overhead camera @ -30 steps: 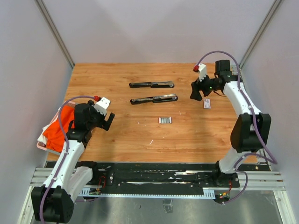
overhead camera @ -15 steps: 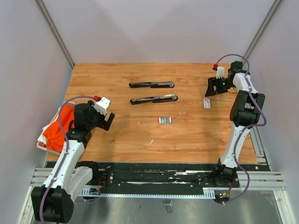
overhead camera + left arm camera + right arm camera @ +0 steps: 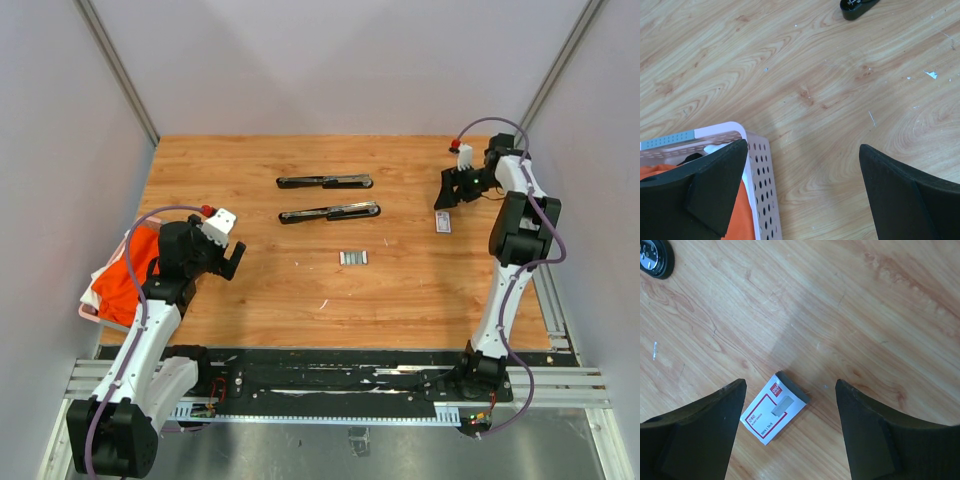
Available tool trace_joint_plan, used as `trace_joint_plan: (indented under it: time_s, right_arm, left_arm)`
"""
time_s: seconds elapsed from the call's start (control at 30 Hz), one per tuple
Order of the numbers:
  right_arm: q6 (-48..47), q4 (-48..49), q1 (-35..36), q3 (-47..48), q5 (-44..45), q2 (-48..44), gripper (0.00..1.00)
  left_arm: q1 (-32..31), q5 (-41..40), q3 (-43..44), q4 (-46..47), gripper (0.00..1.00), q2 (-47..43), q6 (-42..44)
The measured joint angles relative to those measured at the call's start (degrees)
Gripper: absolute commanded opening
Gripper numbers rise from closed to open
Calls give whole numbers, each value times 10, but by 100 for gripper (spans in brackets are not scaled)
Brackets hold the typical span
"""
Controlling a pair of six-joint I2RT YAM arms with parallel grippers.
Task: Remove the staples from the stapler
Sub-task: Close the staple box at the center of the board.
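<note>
The staples (image 3: 353, 258) are a short, silvery-grey ribbed strip (tiny in the top view) lying flat near the middle of the grained wooden table (image 3: 250, 300), well apart from both arms. Behind them lie 2 long, slim black bars, the nearer bar (image 3: 330, 212) and the farther bar (image 3: 324, 182). The right gripper (image 3: 790, 385), jaws spread, hangs over a flat white-and-red box (image 3: 774, 407). The left gripper (image 3: 801, 150), spread wide, is above bare table just right of a pink perforated basket (image 3: 760, 175) holding orange cloth (image 3: 130, 275).
</note>
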Motion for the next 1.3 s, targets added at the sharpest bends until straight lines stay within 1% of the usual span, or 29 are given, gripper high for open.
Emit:
trace_joint_plan:
  time_s: [0.23, 0.33, 0.57, 0.87, 1.1, 1.3]
  right_arm:
    - [-7, -11, 8, -5, 13, 1, 75]
    - [9, -2, 10, -25, 28, -3, 76]
    - [40, 29, 18, -104, 65, -54, 77]
    - [38, 33, 62, -163, 66, -90, 78]
    - [-9, 21, 117, -173, 60, -97, 77]
    - [-52, 0, 162, -199, 56, -115, 78]
  left_arm:
    - [0, 0, 0, 0, 98, 0, 0]
    - [0, 0, 0, 0, 98, 0, 0]
    - [0, 0, 0, 0, 98, 0, 0]
    - [0, 3, 0, 0, 98, 0, 0]
    - [0, 48, 0, -3, 98, 12, 15]
    - [0, 102, 26, -30, 98, 89, 29]
